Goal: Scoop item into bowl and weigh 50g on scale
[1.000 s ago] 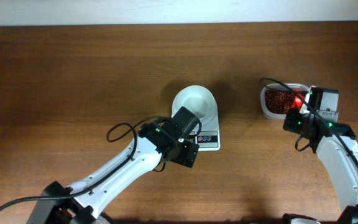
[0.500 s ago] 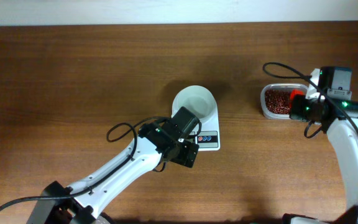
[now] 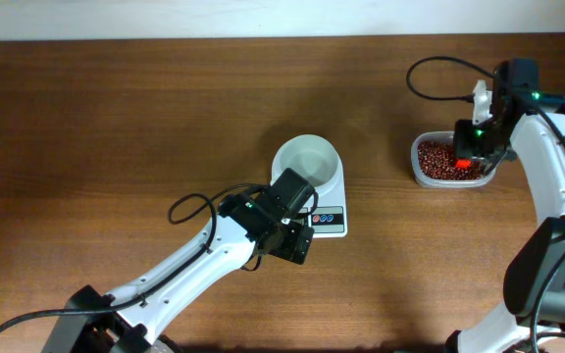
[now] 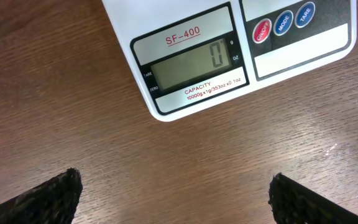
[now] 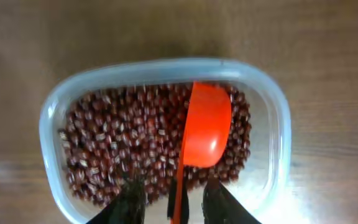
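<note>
The right arm now swings round to the far side of the tub (image 3: pixel 422 176), no longer beside its right end. The right hand (image 3: pixel 471 149) comes in over the tub, and the red scoop (image 5: pixel 207 124) it has let go of moves from the tub's right edge to lie bowl-down on the beans (image 5: pixel 123 149).

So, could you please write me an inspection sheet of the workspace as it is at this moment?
Surface: brown wooden table; no loose beans seen on it.
Job's things: white bowl stands on the scale and looks empty; the display reads 0. The dark red beans lie in a clear tub.
Clutter: nothing seen.
Grippers: left gripper open, hovering in front of the scale; right gripper partly open around an orange scoop's handle, hovering over the tub.
Cables: left cable loop and right cable loop, both black.
Surroundings: pale strip beyond the table's far edge; nothing else seen.
</note>
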Controlling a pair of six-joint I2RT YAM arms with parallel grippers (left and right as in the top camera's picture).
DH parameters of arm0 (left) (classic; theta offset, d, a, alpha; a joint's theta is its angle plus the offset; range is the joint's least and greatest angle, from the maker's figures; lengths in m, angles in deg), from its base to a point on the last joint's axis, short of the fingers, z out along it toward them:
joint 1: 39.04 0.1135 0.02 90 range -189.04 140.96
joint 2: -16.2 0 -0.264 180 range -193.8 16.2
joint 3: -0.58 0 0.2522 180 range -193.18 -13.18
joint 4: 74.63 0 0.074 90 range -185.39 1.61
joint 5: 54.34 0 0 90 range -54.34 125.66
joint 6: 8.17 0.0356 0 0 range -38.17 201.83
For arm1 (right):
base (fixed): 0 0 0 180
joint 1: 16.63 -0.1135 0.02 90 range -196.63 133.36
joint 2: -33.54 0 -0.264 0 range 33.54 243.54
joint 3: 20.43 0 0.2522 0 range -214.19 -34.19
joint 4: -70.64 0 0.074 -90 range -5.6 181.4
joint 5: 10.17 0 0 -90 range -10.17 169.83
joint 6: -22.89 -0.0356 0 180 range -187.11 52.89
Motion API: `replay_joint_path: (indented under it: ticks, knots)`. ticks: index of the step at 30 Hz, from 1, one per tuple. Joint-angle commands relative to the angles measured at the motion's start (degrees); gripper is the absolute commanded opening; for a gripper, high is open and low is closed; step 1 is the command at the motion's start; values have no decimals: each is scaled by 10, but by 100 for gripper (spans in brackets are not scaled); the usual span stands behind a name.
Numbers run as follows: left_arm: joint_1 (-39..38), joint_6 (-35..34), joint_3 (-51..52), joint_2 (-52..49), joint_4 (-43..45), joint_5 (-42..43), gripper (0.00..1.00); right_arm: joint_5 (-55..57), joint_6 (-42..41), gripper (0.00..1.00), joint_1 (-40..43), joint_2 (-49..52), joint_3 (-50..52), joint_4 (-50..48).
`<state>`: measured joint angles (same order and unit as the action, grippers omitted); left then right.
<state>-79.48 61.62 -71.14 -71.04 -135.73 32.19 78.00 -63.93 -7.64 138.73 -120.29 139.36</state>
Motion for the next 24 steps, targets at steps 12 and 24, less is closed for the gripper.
replay_joint_path:
  ticks: [12,24]
  knots:
    - [-2,1,2,6,0,-5,99,12,9,83,-4,-4,-184,118]
    - [-2,1,2,6,0,-5,99,38,-28,99,13,-15,-159,156]
